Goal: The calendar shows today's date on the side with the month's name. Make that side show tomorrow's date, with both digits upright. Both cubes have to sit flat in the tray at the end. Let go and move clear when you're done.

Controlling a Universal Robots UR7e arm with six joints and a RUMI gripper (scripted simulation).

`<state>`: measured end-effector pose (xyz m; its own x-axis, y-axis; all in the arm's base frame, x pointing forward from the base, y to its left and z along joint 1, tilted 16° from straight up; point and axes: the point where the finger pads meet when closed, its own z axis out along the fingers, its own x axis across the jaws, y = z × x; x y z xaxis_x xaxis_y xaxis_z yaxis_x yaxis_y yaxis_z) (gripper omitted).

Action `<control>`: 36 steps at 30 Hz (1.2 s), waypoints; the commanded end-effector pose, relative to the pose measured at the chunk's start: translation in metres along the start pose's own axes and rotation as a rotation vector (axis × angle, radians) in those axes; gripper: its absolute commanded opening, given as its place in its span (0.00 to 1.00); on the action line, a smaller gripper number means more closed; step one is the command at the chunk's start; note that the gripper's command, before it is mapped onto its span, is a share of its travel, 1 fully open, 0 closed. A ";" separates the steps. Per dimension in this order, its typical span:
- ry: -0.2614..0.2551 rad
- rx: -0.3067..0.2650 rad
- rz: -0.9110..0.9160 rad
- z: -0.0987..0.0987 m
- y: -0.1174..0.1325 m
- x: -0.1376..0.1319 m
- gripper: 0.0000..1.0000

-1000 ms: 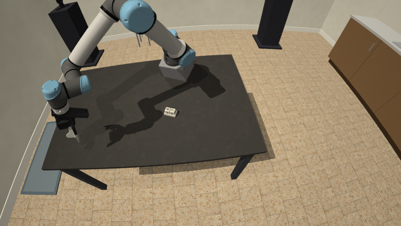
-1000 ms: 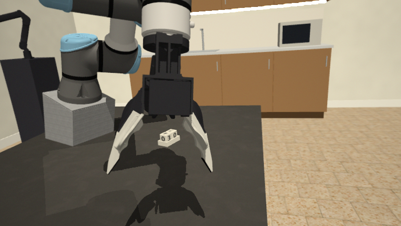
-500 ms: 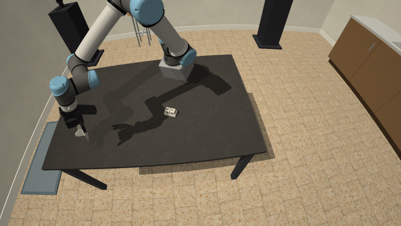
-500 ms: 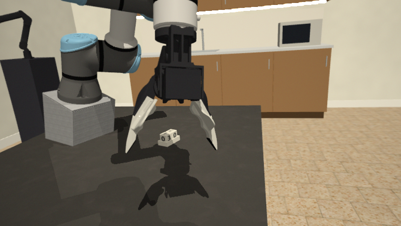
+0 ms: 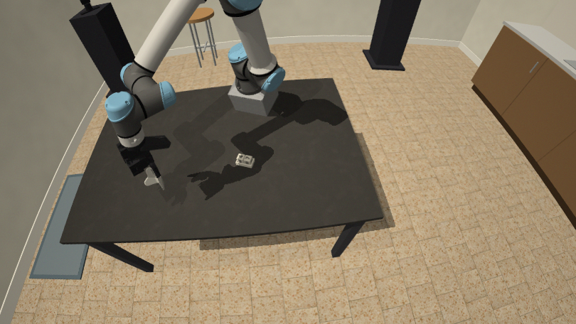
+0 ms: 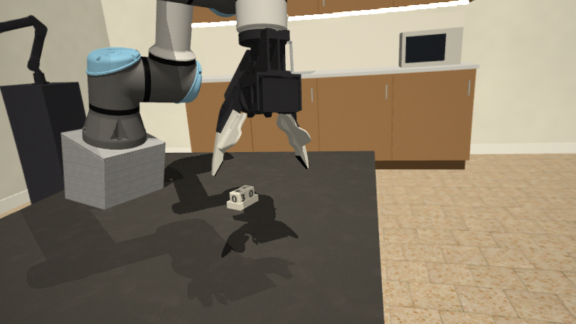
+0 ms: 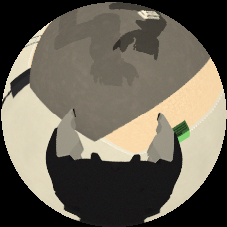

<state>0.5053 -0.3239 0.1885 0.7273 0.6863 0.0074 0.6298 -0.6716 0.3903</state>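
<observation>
Above the surface (image 6: 121, 261), the pincer (image 6: 259, 160) hangs spread wide and empty, well apart from the calendar (image 6: 242, 197) mid-table, both cubes seated in its tray. Risks: approach clips the tray and shifts it; a skewed grasp tips the neighbouring cube; digits too small for certainty.

A wooden stool (image 5: 200, 15) stands behind the dark table (image 5: 306, 189), brown cabinets (image 5: 528, 92) aside.
</observation>
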 end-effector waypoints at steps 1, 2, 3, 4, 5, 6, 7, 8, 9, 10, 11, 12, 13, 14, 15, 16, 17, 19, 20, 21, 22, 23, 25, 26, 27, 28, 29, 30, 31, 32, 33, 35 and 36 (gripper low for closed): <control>0.032 0.022 -0.102 -0.022 -0.067 0.029 1.00; 0.032 0.022 -0.102 -0.022 -0.067 0.029 1.00; 0.039 0.028 -0.125 -0.025 -0.082 0.035 1.00; 0.039 0.028 -0.125 -0.025 -0.082 0.035 1.00; 0.047 0.034 -0.149 -0.028 -0.098 0.040 1.00; 0.054 0.040 -0.173 -0.031 -0.113 0.045 1.00; 0.054 0.040 -0.173 -0.031 -0.113 0.045 1.00; 0.061 0.046 -0.196 -0.033 -0.129 0.049 1.00; 0.068 0.052 -0.219 -0.036 -0.144 0.053 1.00; 0.068 0.052 -0.219 -0.036 -0.144 0.053 1.00; 0.075 0.057 -0.241 -0.037 -0.159 0.057 1.00; 0.082 0.062 -0.263 -0.039 -0.174 0.060 1.00; 0.082 0.062 -0.263 -0.039 -0.174 0.060 1.00; 0.082 0.062 -0.263 -0.039 -0.174 0.060 1.00; 0.088 0.067 -0.284 -0.040 -0.188 0.063 1.00; 0.094 0.072 -0.305 -0.041 -0.202 0.066 1.00; 0.101 0.077 -0.324 -0.042 -0.216 0.068 1.00; 0.106 0.081 -0.343 -0.043 -0.229 0.070 1.00; 0.112 0.086 -0.361 -0.043 -0.241 0.071 1.00; 0.117 0.089 -0.377 -0.043 -0.252 0.073 1.00; 0.122 0.093 -0.393 -0.043 -0.263 0.074 1.00; 0.127 0.096 -0.408 -0.043 -0.273 0.075 1.00; 0.135 0.102 -0.433 -0.043 -0.291 0.076 1.00; 0.138 0.105 -0.445 -0.043 -0.298 0.077 1.00; 0.141 0.107 -0.454 -0.042 -0.305 0.077 1.00; 0.144 0.109 -0.463 -0.042 -0.311 0.078 1.00; 0.146 0.111 -0.471 -0.042 -0.316 0.078 1.00; 0.146 0.111 -0.471 -0.042 -0.316 0.078 1.00; 0.146 0.111 -0.471 -0.042 -0.316 0.078 1.00; 0.148 0.112 -0.477 -0.041 -0.320 0.078 1.00; 0.150 0.113 -0.483 -0.041 -0.324 0.078 1.00; 0.152 0.115 -0.490 -0.041 -0.329 0.078 1.00; 0.153 0.115 -0.493 -0.041 -0.331 0.078 1.00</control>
<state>0.3540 -0.0490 0.1009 0.3171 0.9483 -0.0143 0.9118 -0.3007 0.2797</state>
